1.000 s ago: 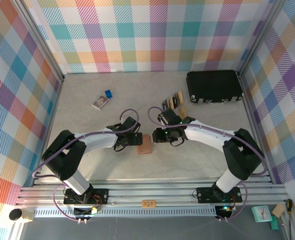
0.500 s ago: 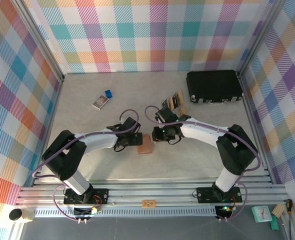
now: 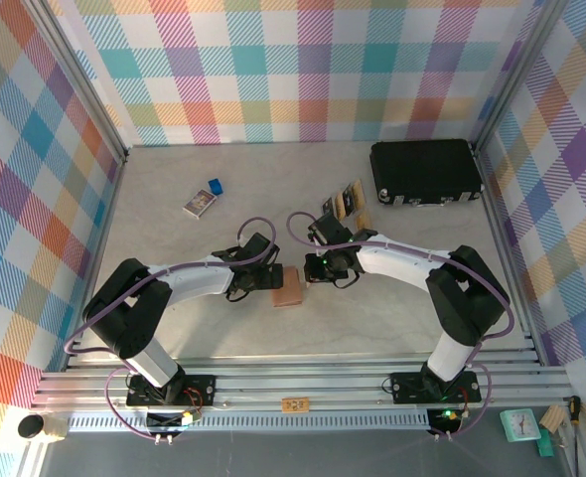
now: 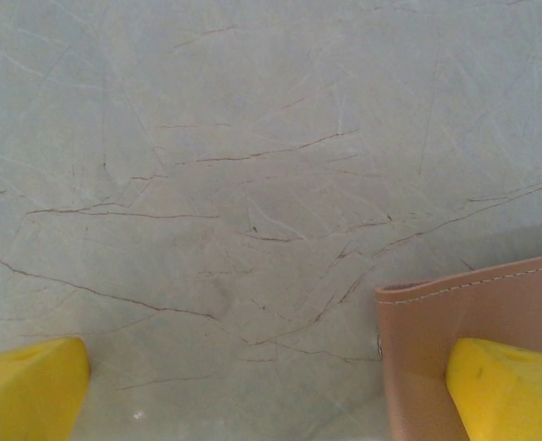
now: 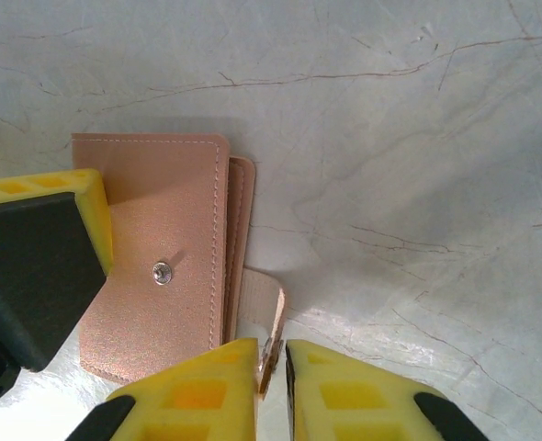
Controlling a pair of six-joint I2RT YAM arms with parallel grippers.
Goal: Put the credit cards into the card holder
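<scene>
The card holder (image 3: pixel 290 289), a tan-brown wallet, lies closed on the table between both arms. In the right wrist view the card holder (image 5: pixel 156 266) shows a small metal stud, and its clasp tab (image 5: pixel 269 317) stands up from its edge. My right gripper (image 5: pixel 271 372) is closing on that tab. My left gripper (image 4: pixel 266 395) is open, one yellow fingertip (image 4: pixel 508 386) resting over the wallet's edge (image 4: pixel 436 322), the other on bare table. The credit cards (image 3: pixel 345 202), dark and tan, lie in a small cluster behind the right gripper (image 3: pixel 309 273).
A large black case (image 3: pixel 425 171) sits at the back right. A small printed box (image 3: pixel 200 203) and a tiny blue object (image 3: pixel 215 186) lie at the back left. Checked walls enclose the table on three sides.
The right arm has shifted slightly left, its gripper closer to the card holder's edge. The left arm and the wallet have stayed put.
</scene>
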